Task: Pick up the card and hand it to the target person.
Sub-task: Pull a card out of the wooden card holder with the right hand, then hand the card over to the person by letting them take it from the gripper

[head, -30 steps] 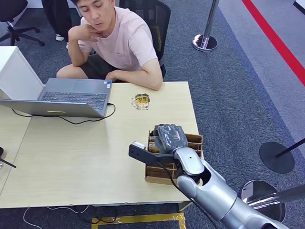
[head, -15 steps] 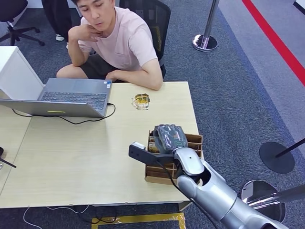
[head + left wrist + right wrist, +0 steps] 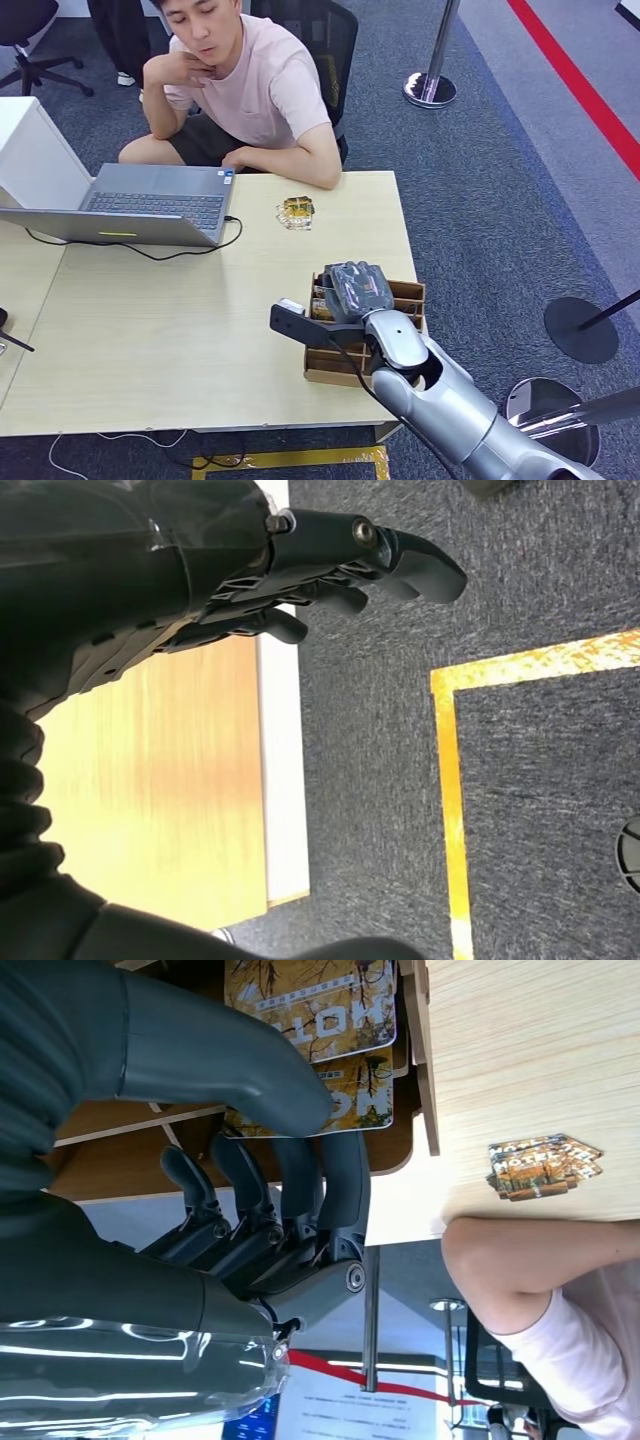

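While your right robot hand [image 3: 355,288] is hovering over the brown cardboard box [image 3: 408,294] at the near right corner of the table [image 3: 189,330], its fingers [image 3: 249,1195] are hanging loosely curled and spread above the compartments, gripping nothing. You are seeing its thumb [image 3: 226,1055] reaching across the cards [image 3: 313,1000] stacked in the box, just over their printed faces; whether it is actually touching them is not clear. Your left robot hand [image 3: 317,565] is hanging beside a pale wooden surface over grey carpet, its fingers slightly bent and apart, holding nothing.

From the head view, the right robot hand is hiding most of the box's inside, so the cards there are barely showing. More cards [image 3: 296,212] are lying in a small pile farther along the table, just in front of the forearm of the seated person [image 3: 249,90], well apart from the box. A laptop [image 3: 143,203] is sitting open to that person's side.

Large white letters on the cards are reading roughly "HOT", partly cut off by the thumb; the smaller print is too fine to read.
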Controlling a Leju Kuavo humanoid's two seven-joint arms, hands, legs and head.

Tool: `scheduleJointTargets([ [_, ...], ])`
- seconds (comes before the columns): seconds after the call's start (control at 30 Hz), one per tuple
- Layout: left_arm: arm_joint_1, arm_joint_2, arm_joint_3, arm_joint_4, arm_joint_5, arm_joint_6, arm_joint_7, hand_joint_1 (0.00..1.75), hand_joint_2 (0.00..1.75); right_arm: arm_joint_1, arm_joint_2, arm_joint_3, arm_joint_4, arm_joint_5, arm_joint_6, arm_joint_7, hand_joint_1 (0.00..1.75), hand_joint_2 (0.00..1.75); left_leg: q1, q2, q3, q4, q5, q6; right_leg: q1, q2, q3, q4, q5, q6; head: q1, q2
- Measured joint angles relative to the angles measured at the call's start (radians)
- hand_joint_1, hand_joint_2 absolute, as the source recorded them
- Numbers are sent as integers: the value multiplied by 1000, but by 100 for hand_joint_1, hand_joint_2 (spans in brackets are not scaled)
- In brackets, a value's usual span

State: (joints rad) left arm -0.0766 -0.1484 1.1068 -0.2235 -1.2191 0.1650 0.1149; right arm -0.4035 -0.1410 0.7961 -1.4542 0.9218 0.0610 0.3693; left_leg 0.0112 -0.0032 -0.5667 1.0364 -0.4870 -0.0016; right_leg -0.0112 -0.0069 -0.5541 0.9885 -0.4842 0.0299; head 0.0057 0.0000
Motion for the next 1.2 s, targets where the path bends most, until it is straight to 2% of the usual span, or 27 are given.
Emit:
scheduleJointTargets([
  [0.27,0,1,12,0,14,18,-4,0,175,0,0,-5,-6,-6,-19,-17,140,175,0,0,0,0,0,0,0,0,0,0,0,0,0,0],
  [0.47,0,1,22,0,16,21,6,0,175,-1,-2,-48,-66,-23,-60,-61,140,175,0,0,0,0,0,0,0,0,0,0,0,0,0,0],
  [0.7,0,2,25,0,15,20,-6,0,175,-7,-33,-155,-199,-72,-139,-156,140,175,0,0,-1,0,0,0,0,0,0,0,0,0,0,0],
  [0.9,0,3,25,0,12,19,-13,0,175,-8,-62,-206,-243,-79,-244,-284,140,175,0,0,-1,0,0,0,0,0,0,0,0,0,0,0],
  [1.03,-4,3,25,0,-3,19,-10,0,175,-12,-40,-200,-203,2,-362,-372,140,175,1,0,-1,0,0,0,1,0,0,0,0,0,0,0],
  [1.2,-11,4,24,0,-31,17,-12,0,175,-25,51,-177,-24,187,-676,-490,140,175,2,0,-1,0,0,-1,2,0,0,1,0,0,0,0],
])
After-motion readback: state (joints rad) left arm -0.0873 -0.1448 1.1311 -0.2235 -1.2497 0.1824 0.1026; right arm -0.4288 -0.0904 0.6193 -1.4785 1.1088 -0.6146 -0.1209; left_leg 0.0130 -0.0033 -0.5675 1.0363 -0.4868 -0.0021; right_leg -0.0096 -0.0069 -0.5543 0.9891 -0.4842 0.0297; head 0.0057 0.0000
